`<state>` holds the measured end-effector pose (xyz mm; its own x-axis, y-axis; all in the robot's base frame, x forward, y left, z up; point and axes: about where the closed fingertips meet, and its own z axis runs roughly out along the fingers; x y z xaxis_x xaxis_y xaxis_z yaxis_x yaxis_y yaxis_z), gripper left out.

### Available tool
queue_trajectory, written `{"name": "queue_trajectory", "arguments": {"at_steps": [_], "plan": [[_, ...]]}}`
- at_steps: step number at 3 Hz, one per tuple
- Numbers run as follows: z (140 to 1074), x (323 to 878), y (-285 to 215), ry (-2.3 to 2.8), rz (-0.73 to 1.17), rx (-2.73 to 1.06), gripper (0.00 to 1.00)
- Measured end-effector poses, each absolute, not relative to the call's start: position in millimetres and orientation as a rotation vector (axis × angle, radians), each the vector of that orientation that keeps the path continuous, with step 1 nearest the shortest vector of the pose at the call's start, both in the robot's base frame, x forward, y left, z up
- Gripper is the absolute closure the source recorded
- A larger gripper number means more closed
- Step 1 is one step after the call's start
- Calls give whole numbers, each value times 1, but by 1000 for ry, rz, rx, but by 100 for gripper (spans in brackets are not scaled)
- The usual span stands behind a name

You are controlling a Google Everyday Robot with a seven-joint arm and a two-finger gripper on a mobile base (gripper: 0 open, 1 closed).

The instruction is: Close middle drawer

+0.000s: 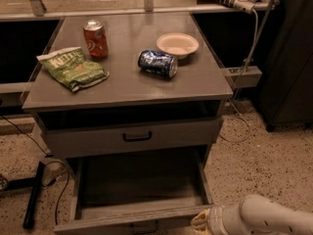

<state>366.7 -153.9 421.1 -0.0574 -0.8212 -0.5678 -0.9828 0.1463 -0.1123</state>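
1. At the lower right edge of the camera view, the pincer (200, 222) sits at the right end of the middle drawer's front, seemingly touching it. I cannot tell how wide it stands or whether it grips anything.
2. The middle drawer (122, 216) is pulled far out beneath the upper drawer (137, 137). That placement likely suits a push inward.
3. On the desk (127, 84), a red can (95, 39), chip bag (73, 68), tipped blue can (157, 63) and bowl (177, 44) sit well clear.
4. Nothing visible blocks the drawer's path. Floor cables (58, 195) lie off to the left.
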Motion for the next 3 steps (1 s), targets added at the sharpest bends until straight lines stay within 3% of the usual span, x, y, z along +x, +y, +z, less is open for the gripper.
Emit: {"name": "queue_trajectory", "arguments": {"at_steps": [3], "plan": [[418,366,-153,1925,423,-1714,36]]}}
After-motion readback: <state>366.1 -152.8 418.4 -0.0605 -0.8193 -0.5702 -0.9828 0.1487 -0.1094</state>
